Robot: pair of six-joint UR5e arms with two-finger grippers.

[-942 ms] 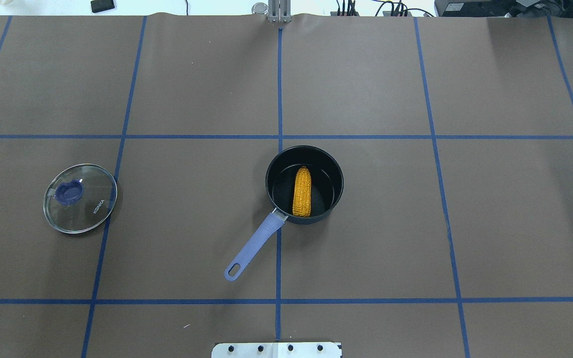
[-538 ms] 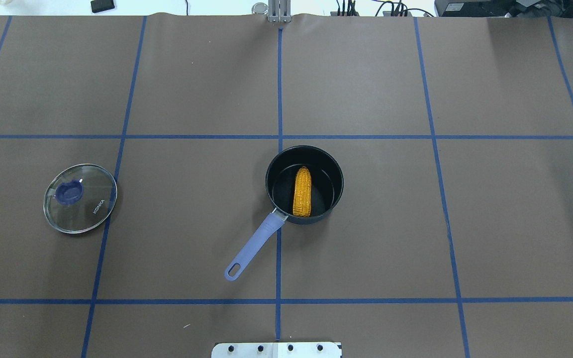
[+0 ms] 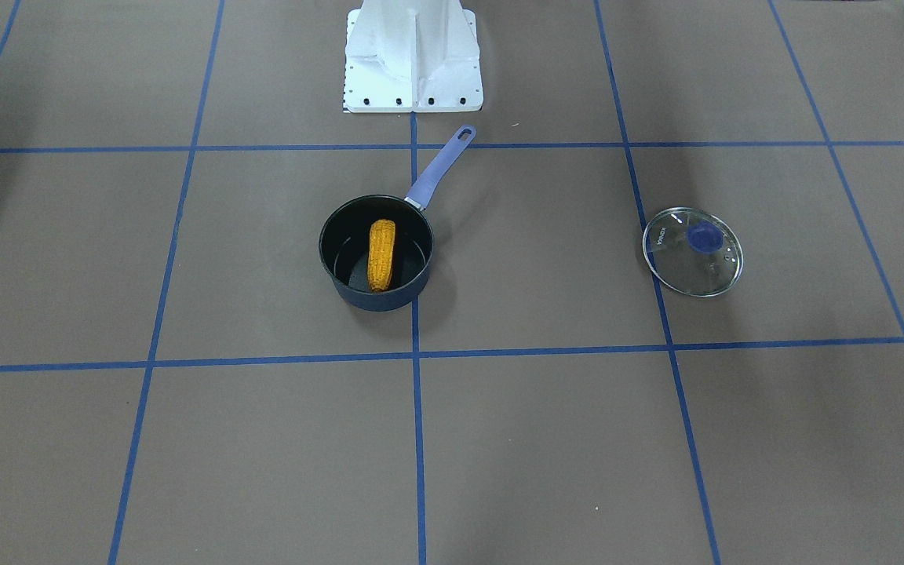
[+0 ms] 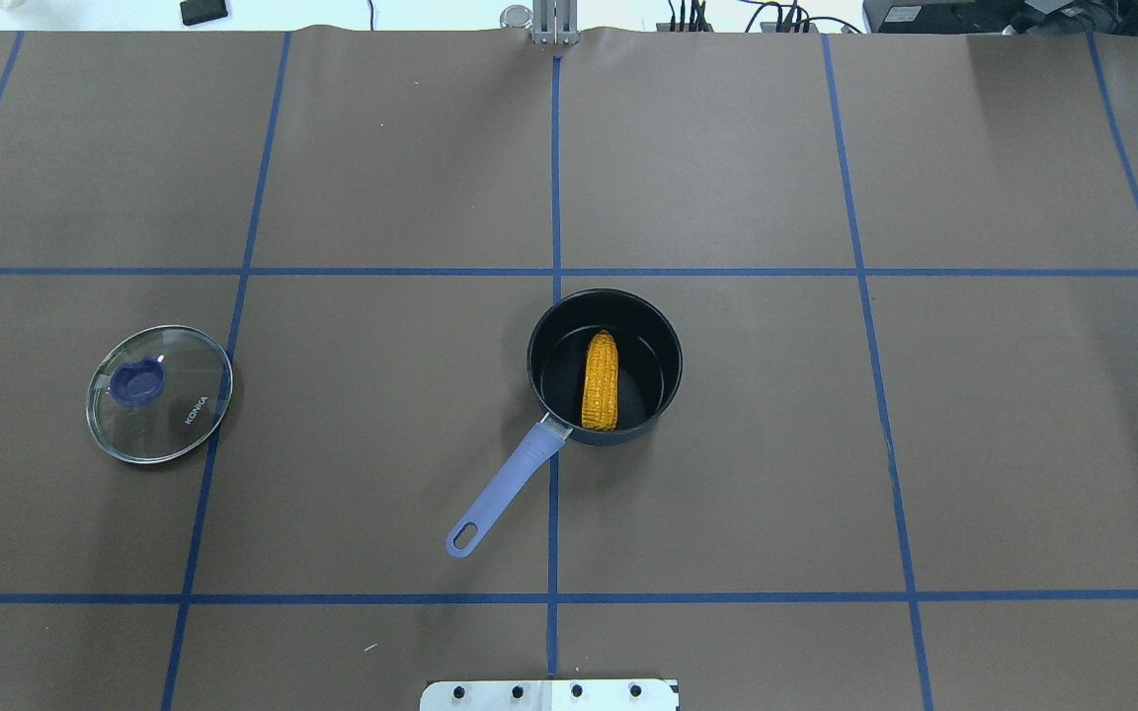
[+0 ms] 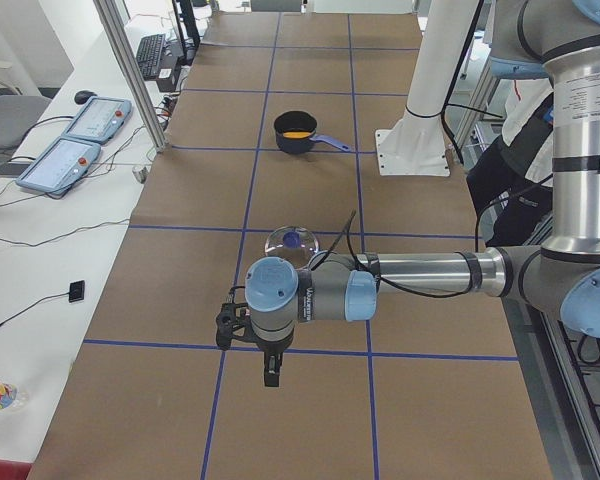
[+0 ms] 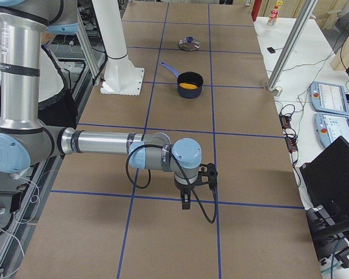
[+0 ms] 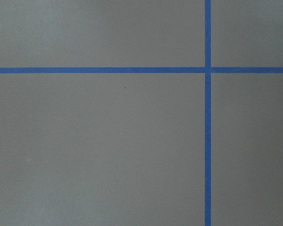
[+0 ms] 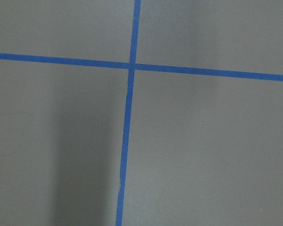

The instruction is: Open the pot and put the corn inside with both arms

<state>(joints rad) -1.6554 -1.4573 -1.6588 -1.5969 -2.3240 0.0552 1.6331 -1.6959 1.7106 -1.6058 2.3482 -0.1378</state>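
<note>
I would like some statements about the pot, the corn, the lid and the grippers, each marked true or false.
The corn lies inside the pot. True.
The lid sits on the pot. False: it lies on the table, apart from the pot, on the robot's left side.
The pot's handle points toward the robot's side of the table. True.
A gripper holds the corn. False: the left gripper and the right gripper hang over bare table, away from the pot.

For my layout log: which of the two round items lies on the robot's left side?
The glass lid with the blue knob, lying flat alone; the pot at the centre holds the corn.
</note>
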